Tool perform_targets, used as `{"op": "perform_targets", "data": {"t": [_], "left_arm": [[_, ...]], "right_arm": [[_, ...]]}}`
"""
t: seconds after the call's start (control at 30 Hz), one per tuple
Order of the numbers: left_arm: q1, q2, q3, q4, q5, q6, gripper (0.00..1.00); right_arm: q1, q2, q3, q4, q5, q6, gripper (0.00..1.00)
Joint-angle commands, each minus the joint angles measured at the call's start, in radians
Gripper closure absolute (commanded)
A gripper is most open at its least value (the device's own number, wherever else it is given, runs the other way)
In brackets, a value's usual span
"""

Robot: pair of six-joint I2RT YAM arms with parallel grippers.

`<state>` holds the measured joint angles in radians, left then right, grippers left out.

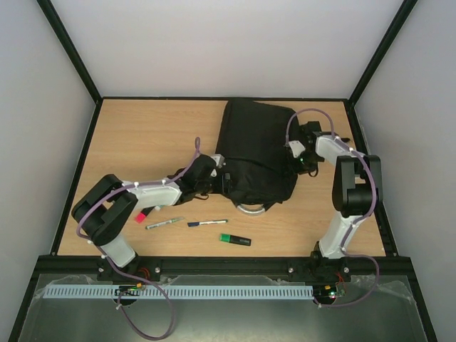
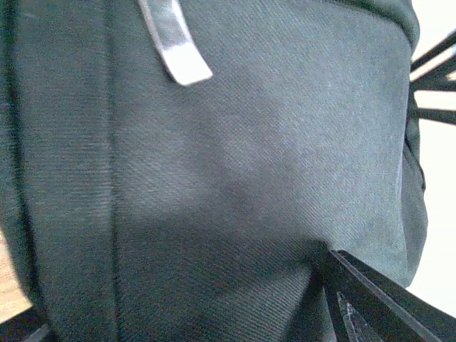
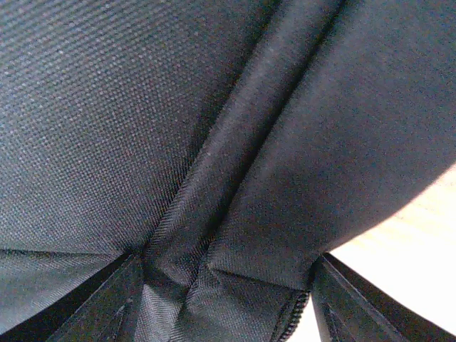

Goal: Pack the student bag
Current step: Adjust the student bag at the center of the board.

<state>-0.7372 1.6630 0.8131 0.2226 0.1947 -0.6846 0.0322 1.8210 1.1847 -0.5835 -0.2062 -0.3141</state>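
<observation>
The student bag [image 1: 255, 149] is a large black backpack lying at the middle back of the table, its grey curved handle [image 1: 249, 209] toward me. My left gripper [image 1: 218, 179] is pressed against the bag's left side. In the left wrist view black fabric [image 2: 235, 178] fills the frame, and the left gripper [image 2: 185, 317] stands open with its fingers [image 2: 385, 299] wide apart. My right gripper [image 1: 303, 162] is at the bag's right edge. In the right wrist view the right gripper [image 3: 228, 299] is shut on a bunched fold of fabric [image 3: 235, 214] beside a zip [image 3: 296, 310].
On the table in front of the bag lie a red-capped item [image 1: 140, 216], a grey pen [image 1: 164, 223], a blue pen [image 1: 207, 223] and a green highlighter [image 1: 235, 239]. Black frame rails [image 1: 78, 171] edge the wooden table [image 1: 142, 135] at both sides.
</observation>
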Motion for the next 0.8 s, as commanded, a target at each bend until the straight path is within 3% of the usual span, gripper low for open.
{"op": "perform_targets", "data": {"t": [0.0,0.4,0.57,0.77], "left_arm": [[-0.086,-0.018,-0.038,0.024,-0.024,-0.013,0.26],[-0.304,0.077,0.01,0.048,-0.127,-0.015,0.26],[-0.396,-0.046,0.056,-0.153,-0.234,0.115,0.2],[-0.406,-0.286,0.015,-0.373,-0.301,0.187,0.16]], "right_arm": [[0.059,0.089,0.084,0.028,-0.014,0.066,0.36],[0.129,0.157,0.224,0.057,0.022,0.125,0.35],[0.126,0.029,0.166,0.053,0.06,0.106,0.33],[0.13,-0.17,0.088,0.018,0.027,0.119,0.29]]}}
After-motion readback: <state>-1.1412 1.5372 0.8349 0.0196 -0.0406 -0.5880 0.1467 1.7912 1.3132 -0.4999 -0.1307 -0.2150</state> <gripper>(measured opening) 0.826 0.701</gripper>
